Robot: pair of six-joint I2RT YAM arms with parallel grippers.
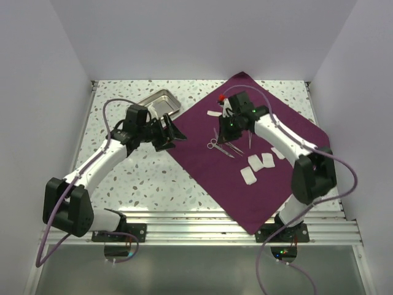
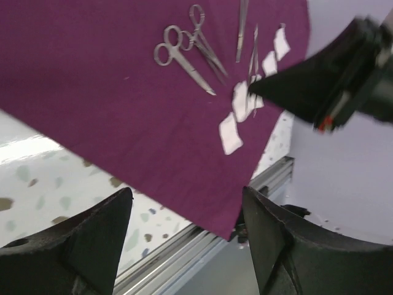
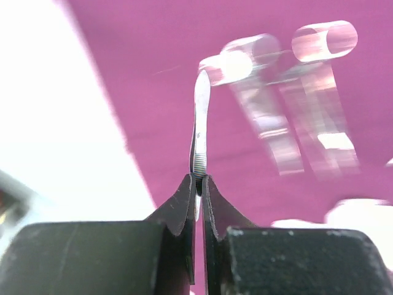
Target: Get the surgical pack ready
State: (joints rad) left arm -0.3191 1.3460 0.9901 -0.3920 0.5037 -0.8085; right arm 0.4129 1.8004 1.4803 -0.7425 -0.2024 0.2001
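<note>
Speckled white table [image 1: 153, 178], plum cloth [image 1: 270, 190] laid cornerwise | right gripper [image 3: 198, 179] pinched tight on slim forceps [image 3: 201, 117], over cloth near scissors [image 1: 215, 144] | likely light, stiff, slick steel: best held at ribbed shank | left gripper [image 2: 184, 203] spread, empty | tray [image 1: 158, 101] off cloth.

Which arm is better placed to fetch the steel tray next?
Left, probably: the left gripper is open, empty and nearer the tray; the right gripper is shut on a thin steel instrument.
</note>
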